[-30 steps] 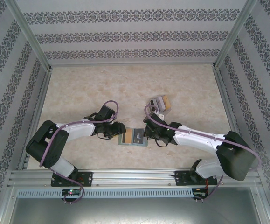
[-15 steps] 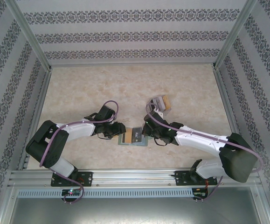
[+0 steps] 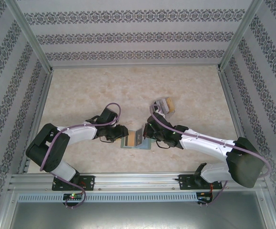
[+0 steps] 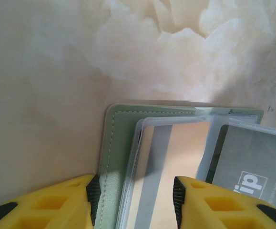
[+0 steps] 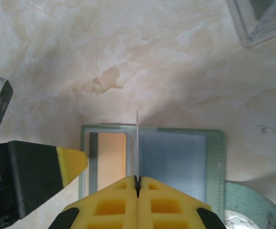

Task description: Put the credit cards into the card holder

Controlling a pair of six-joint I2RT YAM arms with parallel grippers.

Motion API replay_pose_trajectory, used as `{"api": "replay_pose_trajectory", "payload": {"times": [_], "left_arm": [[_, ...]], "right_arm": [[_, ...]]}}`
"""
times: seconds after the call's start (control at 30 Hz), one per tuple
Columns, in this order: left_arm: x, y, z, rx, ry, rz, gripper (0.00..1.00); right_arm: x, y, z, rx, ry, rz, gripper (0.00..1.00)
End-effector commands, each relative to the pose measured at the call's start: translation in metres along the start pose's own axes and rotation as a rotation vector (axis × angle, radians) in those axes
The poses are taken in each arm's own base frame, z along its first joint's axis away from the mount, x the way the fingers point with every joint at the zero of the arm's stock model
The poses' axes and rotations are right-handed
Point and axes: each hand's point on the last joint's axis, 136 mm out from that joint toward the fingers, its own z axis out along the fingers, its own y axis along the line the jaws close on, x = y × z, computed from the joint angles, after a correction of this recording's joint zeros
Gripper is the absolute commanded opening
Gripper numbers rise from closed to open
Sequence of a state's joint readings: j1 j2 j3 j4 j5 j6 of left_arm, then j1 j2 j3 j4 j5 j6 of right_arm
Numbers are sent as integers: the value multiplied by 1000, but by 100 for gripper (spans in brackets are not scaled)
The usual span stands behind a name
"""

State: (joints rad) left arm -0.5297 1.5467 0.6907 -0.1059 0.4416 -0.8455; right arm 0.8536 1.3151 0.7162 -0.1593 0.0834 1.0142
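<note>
The sage-green card holder [image 3: 145, 146] lies open on the table between both arms. Its left clear pocket holds a tan card [image 5: 110, 157] with a grey stripe, also under my left wrist [image 4: 188, 145]. My right gripper [image 5: 137, 180] is shut on a grey card [image 5: 137, 140], which stands on edge over the holder's middle fold [image 3: 138, 138]. The left wrist view shows that card's printed face [image 4: 257, 167]. My left gripper [image 4: 135, 195] is open, its fingers straddling the holder's left edge [image 4: 113, 143] and the tan card's pocket. From above it [image 3: 122, 134] sits at the holder's left end.
A clear plastic box with a tan end [image 3: 165, 105] stands behind the right gripper [image 3: 146, 135], and its corner shows in the right wrist view [image 5: 259, 19]. The holder's snap strap [image 5: 250, 202] trails off to the right. The marble tabletop is walled on three sides.
The right gripper has tipped the grey card from lying flat over the holder's right half up onto its edge, and shifted slightly left. The left arm has stayed in place.
</note>
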Motion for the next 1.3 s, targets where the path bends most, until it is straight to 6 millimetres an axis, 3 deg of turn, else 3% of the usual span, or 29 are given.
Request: {"api": "replay_pose_trajectory", "payload": {"times": [0.0, 0.23, 0.6, 0.83, 1.0, 1.1, 1.27], "left_arm": [[-2, 3, -11, -13, -51, -4, 52], [-10, 5, -32, -37, -143, 17, 61], [-13, 6, -42, -46, -187, 21, 64], [-18, 8, -55, -68, -240, 32, 68], [-17, 9, -54, -70, -237, 34, 69], [-16, 9, -51, -68, -225, 35, 68], [-13, 8, -42, -56, -188, 31, 65]], "right_arm": [[-6, 23, 0, -60, -4, 10, 0], [0, 27, 10, -66, 31, 6, 0], [0, 34, 16, -86, 48, 1, 0], [0, 24, 16, -35, 44, -3, 0], [-5, 9, 3, 29, 7, -18, 0], [-7, 10, -2, 7, -11, -20, 0], [5, 14, 11, -33, 37, 17, 0]]}}
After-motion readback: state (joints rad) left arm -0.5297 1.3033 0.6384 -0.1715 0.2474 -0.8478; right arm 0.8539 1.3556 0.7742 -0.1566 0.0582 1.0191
